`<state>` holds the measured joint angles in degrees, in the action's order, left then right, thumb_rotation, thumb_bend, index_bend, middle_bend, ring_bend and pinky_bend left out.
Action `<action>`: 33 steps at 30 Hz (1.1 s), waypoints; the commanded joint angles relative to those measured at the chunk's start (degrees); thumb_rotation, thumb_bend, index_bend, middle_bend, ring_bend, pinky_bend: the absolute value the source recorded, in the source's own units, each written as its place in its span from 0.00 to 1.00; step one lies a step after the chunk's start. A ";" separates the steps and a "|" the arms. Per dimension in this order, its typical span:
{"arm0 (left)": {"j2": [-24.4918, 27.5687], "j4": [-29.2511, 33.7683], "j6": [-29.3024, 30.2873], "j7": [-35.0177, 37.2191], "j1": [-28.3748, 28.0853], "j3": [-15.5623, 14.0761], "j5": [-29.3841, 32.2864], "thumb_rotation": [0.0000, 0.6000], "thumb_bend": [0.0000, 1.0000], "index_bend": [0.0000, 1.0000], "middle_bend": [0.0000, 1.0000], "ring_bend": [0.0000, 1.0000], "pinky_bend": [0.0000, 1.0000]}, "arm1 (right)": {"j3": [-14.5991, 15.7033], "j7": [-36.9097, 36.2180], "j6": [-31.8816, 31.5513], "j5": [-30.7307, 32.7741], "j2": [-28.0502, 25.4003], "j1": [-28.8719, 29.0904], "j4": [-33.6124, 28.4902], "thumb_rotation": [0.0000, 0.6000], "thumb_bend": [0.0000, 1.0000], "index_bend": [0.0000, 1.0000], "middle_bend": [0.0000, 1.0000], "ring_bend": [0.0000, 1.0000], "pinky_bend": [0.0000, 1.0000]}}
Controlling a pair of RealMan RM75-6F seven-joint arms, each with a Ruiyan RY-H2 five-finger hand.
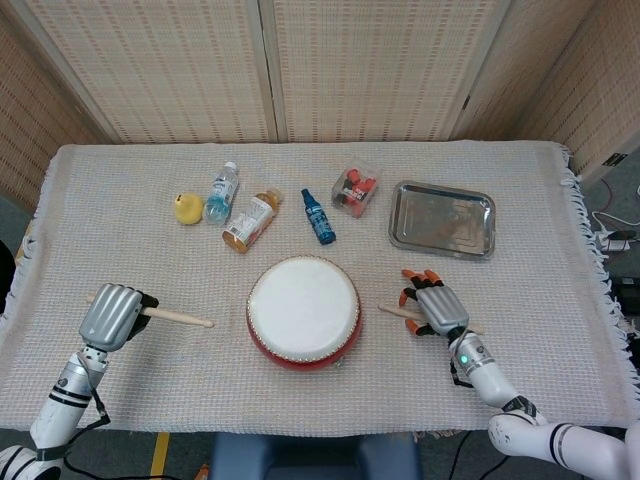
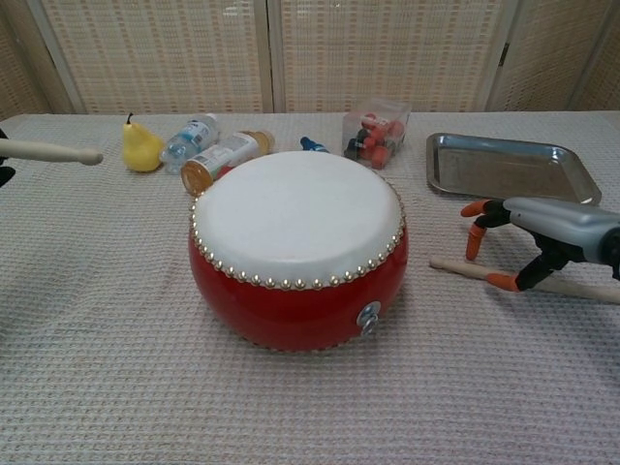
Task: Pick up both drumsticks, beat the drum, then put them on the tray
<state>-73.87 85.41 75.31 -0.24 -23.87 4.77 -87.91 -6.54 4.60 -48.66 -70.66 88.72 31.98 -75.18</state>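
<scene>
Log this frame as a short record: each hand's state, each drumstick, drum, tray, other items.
left hand: grips left drumstick, lifted off the cloth
right hand: fingers spread over right drumstick, not closed
right drumstick: lying on the cloth
drum: centre, upright
tray: empty
other items: pear, two bottles, spray bottle, clear box
</scene>
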 commanded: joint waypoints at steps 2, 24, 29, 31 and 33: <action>-0.01 -0.02 -0.14 0.12 -0.04 0.02 0.14 1.00 0.90 1.00 1.00 1.00 1.00 | 0.36 0.03 0.22 -0.09 0.64 0.23 0.85 1.00 0.38 0.42 0.03 0.00 0.00; 0.35 -0.06 -0.20 0.97 0.44 -0.08 0.85 1.00 0.89 1.00 1.00 1.00 1.00 | 0.96 -8.70 -6.12 -6.16 2.36 -1.33 2.80 1.00 0.44 0.60 0.11 0.00 0.01; 0.78 0.27 0.33 1.44 0.86 0.09 1.18 1.00 0.89 1.00 1.00 1.00 1.00 | -2.10 -26.42 -10.78 -6.89 -2.60 -4.30 -4.52 1.00 0.44 0.64 0.16 0.00 0.05; 1.04 0.59 0.49 1.49 1.01 0.10 1.22 1.00 0.89 1.00 1.00 1.00 1.00 | -2.19 -38.01 -11.42 -9.06 -6.01 -5.56 -6.75 1.00 0.44 0.65 0.18 0.01 0.07; 1.22 0.91 0.52 1.36 1.05 0.09 1.18 1.00 0.89 1.00 1.00 1.00 1.00 | -2.00 -50.63 -11.88 -11.28 -8.81 -6.53 -7.27 1.00 0.44 0.65 0.19 0.02 0.08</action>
<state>-72.69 86.29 75.82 1.15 -22.84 4.86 -86.73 -6.96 -20.62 -57.29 -78.16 87.07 28.78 -76.86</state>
